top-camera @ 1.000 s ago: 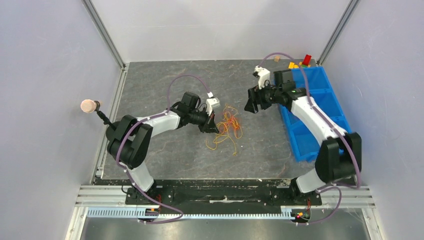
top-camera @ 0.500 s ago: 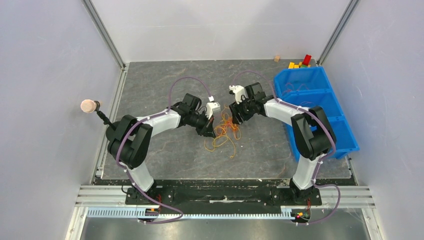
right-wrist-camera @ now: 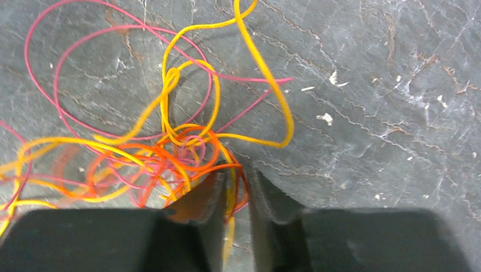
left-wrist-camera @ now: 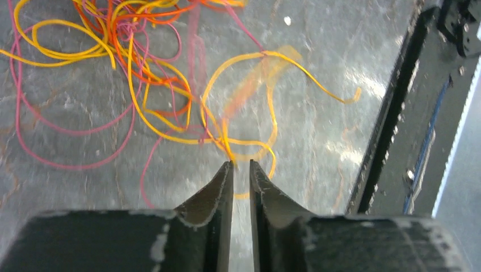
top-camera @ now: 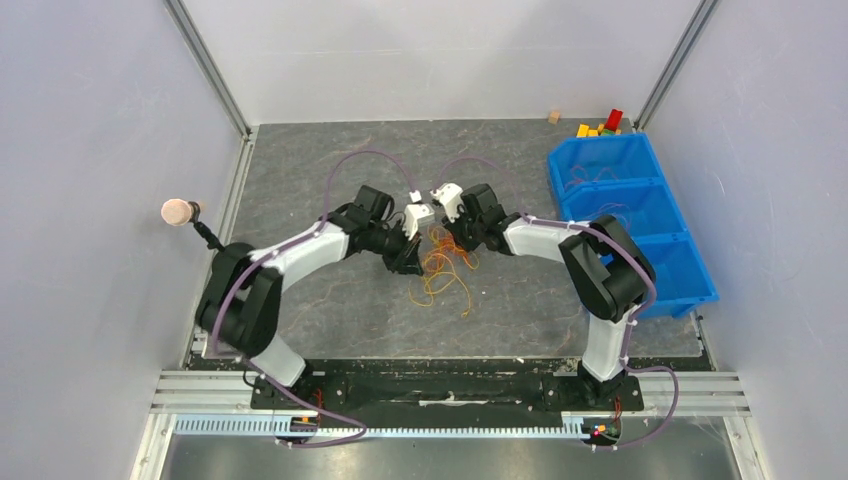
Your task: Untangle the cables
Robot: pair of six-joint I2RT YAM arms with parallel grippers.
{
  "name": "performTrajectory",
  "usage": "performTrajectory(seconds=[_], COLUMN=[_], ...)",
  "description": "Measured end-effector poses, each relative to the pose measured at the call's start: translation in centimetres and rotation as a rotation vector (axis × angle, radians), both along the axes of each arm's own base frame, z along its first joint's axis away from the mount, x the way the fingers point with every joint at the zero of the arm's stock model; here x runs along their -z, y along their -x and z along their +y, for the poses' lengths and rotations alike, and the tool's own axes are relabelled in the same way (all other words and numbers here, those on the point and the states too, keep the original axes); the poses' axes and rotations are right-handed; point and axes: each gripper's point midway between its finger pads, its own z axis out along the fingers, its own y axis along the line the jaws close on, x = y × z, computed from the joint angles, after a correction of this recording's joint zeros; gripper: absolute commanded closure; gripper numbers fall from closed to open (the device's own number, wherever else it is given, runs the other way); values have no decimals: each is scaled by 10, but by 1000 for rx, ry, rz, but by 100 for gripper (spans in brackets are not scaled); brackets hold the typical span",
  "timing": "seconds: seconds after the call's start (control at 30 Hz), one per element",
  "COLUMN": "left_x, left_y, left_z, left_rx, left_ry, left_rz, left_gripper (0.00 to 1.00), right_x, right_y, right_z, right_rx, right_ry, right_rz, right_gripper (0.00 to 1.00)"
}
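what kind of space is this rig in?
Probably a lab robot test cell: plain white walls in aluminium framing, a grey table, and a blue bin with toy blocks beyond it.

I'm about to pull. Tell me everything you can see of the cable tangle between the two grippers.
The cables are thin, flexible wires in yellow, orange and pinkish red, seemingly plastic-coated. They lie in loose overlapping loops on the grey table, midway between the arms. The tangle is densest at an orange core, with single yellow and red loops straying outward. The left gripper has its narrowly parted tips at a yellow strand. The right gripper has a yellow strand running between its slightly parted fingers.
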Motion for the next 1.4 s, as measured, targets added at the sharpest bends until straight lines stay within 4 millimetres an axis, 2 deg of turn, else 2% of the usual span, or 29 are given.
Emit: performTrajectory(seconds=[0.03,0.07,0.1,0.13,0.17,0.2,0.27,0.3,0.33,0.43,0.57,0.63,0.73,0.83,0.97,1.07,1.17,1.23,1.4], left_x=[-6,-12,-21,-31,-42,-57,-78,-89,-95,-100,-87,-80,-74,-73,-70,-61,-54,-58,-63], left_y=[3,6,9,9,5,-5,-26,-36,-42,-59,-71,-73,-84,-99,-110,-117,-117,-116,-112], left_z=[6,11,20,34,50,73,105,115,116,100,57,35,16,13,11,7,-4,-13,-15], left_rx=[-1,-2,-17,-59,-115,-203,-337,-388,-418,-497,-527,-535,-586,-668,-743,-767,-755,-731,-707], left_ry=[3,7,22,41,59,84,101,113,123,146,134,135,151,174,198,196,208,250,327], left_rz=[-17,-31,-52,-72,-91,-121,-181,-206,-210,-167,-118,-88,-51,-23,9,18,36,38,52], left_gripper=[64,49,38,33,30,27,24,23,23,21,20,20,20,20,30,32,26,22,22], right_x=[0,1,0,-1,-1,-2,-7,-11,-19,-55,-106,-122,-134,-136,-143,-155,-174,-183,-195], right_y=[0,-1,-1,-2,-2,-3,-3,0,3,1,-5,-5,-2,6,12,21,31,34,33], right_z=[2,4,5,6,6,5,0,-1,-2,5,32,43,53,58,60,63,70,75,70], right_rx=[6,9,16,20,24,31,49,54,62,76,53,36,19,11,10,-1,-26,-37,-18], right_ry=[6,13,20,19,10,-5,-54,-82,-122,-243,-394,-446,-503,-536,-571,-623,-695,-738,-814], right_rz=[-8,-18,-25,-25,-20,-15,-4,3,7,-22,-63,-58,-27,17,47,87,116,133,193], right_gripper=[100,100,100,100,100,100,100,100,100,100,100,100,100,100,100,100,100,100,100])
